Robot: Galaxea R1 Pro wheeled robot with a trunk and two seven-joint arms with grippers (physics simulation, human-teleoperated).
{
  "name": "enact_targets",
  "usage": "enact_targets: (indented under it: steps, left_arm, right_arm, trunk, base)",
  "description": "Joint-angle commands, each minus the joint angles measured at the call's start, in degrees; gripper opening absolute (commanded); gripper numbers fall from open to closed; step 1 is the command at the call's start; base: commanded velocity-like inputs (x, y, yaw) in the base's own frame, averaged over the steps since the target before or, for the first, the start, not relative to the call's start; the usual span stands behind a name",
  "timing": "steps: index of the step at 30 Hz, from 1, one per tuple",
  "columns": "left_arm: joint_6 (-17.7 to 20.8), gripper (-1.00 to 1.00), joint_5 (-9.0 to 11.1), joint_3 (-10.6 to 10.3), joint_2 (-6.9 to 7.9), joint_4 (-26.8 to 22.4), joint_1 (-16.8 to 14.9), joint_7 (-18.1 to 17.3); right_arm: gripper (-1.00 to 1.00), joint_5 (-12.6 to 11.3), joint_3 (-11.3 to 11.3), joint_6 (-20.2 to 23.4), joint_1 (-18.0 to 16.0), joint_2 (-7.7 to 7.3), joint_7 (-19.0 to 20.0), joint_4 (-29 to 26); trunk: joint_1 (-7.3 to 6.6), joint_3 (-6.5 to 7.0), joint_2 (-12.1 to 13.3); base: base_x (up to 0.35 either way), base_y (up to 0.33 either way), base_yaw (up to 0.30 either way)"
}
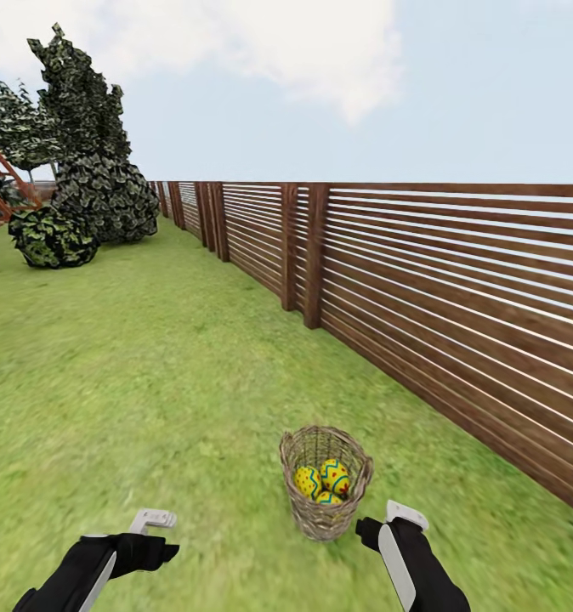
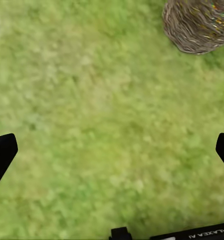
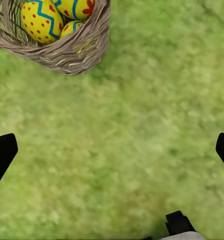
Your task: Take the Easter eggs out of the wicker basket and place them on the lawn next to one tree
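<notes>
We see the wicker basket (image 1: 325,482) standing upright on the lawn (image 1: 150,382), a little ahead of us and near the brown slatted fence (image 1: 456,297) that runs along the right. All three Easter eggs (image 1: 325,480) lie inside it, pressed together; the lowest one is partly hidden by the woven rim, so we make out only its top.

Our left gripper (image 1: 153,520) hangs over bare grass, well apart from the basket. Our right gripper (image 1: 401,512) hangs just beside the basket, not touching it. From the head view the fingers are cut short by the arms (we cannot judge their spread there), but each wrist view shows two dark fingertips at opposite edges with only grass between them, so both grippers stand wide and hold nothing.

In the right wrist view the basket (image 3: 57,45) is cropped at the frame's edge, with the eggs (image 3: 39,21) sharp enough to show red dots and blue zigzags. In the left wrist view the basket (image 2: 196,27) is blurred and cropped.

Far off at the left stands a tree (image 1: 82,144) with dark speckled foliage; its trunk is hidden.
</notes>
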Motion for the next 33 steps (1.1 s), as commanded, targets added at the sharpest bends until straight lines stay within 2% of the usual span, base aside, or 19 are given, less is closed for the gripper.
enact_targets:
  steps: [1, 14, 20, 27, 33]
  left_arm:
    - [0.27, 1.0, -0.24, 0.03, 0.01, -0.08, -0.03, -0.3]
    - [0.27, 1.0, -0.32, 0.04, 0.01, -0.08, -0.03, -0.3]
    - [0.27, 1.0, -0.25, -0.02, 0.01, -0.08, -0.03, -0.3]
    - [0.27, 1.0, -0.24, -0.05, 0.01, -0.08, -0.03, -0.3]
    - [0.33, 1.0, -0.21, 0.09, 0.21, -0.08, -0.03, -0.59]
  right_arm:
    - [1.0, -0.61, -0.07, 0.11, -0.03, 0.04, -0.43, -0.09]
    - [1.0, -0.61, -0.07, 0.08, -0.03, 0.04, -0.43, -0.09]
    - [1.0, -0.61, -0.07, 0.06, -0.03, 0.04, -0.43, -0.09]
    - [1.0, -0.61, -0.13, 0.07, -0.03, 0.04, -0.43, -0.09]
    - [1.0, -0.61, -0.08, 0.03, -0.03, 0.04, -0.43, -0.09]
  trunk:
    - [0.03, -0.07, -0.05]
    - [0.03, -0.06, -0.05]
    - [0.03, 0.14, -0.05]
    - [0.03, 0.43, -0.05]
    - [0.03, 0.47, -0.05]
  base:
    - [0.181, 0.0, -0.003]
    - [0.195, 0.0, -0.004]
    - [0.199, 0.0, -0.133]
    - [0.051, 0.015, -0.181]
    - [0.003, 0.006, -0.037]
